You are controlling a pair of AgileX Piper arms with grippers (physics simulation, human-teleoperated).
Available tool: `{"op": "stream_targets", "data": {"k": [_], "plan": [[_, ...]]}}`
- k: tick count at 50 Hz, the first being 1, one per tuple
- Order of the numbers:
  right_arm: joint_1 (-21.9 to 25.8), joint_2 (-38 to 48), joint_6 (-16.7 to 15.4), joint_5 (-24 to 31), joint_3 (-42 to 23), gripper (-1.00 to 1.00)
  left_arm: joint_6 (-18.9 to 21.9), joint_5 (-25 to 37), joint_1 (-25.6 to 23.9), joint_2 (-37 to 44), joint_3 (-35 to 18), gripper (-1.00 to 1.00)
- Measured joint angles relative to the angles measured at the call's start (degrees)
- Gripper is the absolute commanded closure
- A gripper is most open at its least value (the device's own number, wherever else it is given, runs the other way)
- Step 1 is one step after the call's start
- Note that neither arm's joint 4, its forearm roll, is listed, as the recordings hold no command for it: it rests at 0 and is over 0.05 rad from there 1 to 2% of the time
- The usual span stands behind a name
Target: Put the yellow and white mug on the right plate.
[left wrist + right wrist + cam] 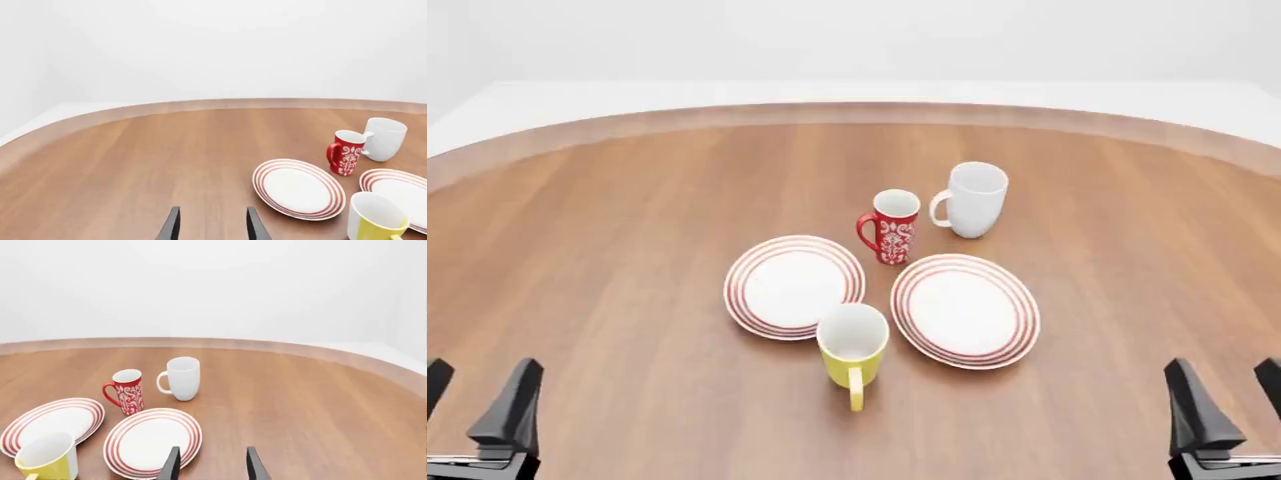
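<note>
The yellow and white mug point(853, 345) stands upright near the table's front, between the two ringed plates, handle toward the arms; it also shows in the left wrist view point(377, 218) and right wrist view point(48, 457). The right plate point(965, 309) lies just right of it, bare point(152, 441) point(399, 192). My left gripper point(475, 400) is open at the front left corner, far from the mug, fingertips apart point(212, 225). My right gripper point(1228, 398) is open at the front right corner point(211, 464). Neither holds anything.
The left plate point(794, 285) lies beside the yellow mug's left. A red white-patterned mug point(892, 226) and a larger white mug point(972, 199) stand behind the plates. The round wooden table's far edge point(854, 113) curves across the back.
</note>
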Motion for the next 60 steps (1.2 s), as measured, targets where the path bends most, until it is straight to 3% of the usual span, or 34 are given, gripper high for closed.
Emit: {"op": "stream_targets", "data": {"k": [17,33,50,60], "plan": [[0.8,3.43,-2.58,0.48,-2.13,-1.0,0.0,-0.05,0.0,0.22,-0.12,-1.0],[10.33,18.03,-3.63,4.52,-13.58,-1.0,0.0,-0.06,0.0,0.25,-0.14,-1.0],[24.68,28.29,1.8,13.74,-26.91,-1.0,0.0,-0.07,0.0,0.26,-0.15,-1.0],[30.74,33.0,5.14,17.19,-33.32,-1.0,0.0,-0.07,0.0,0.26,-0.15,-1.0]]}}
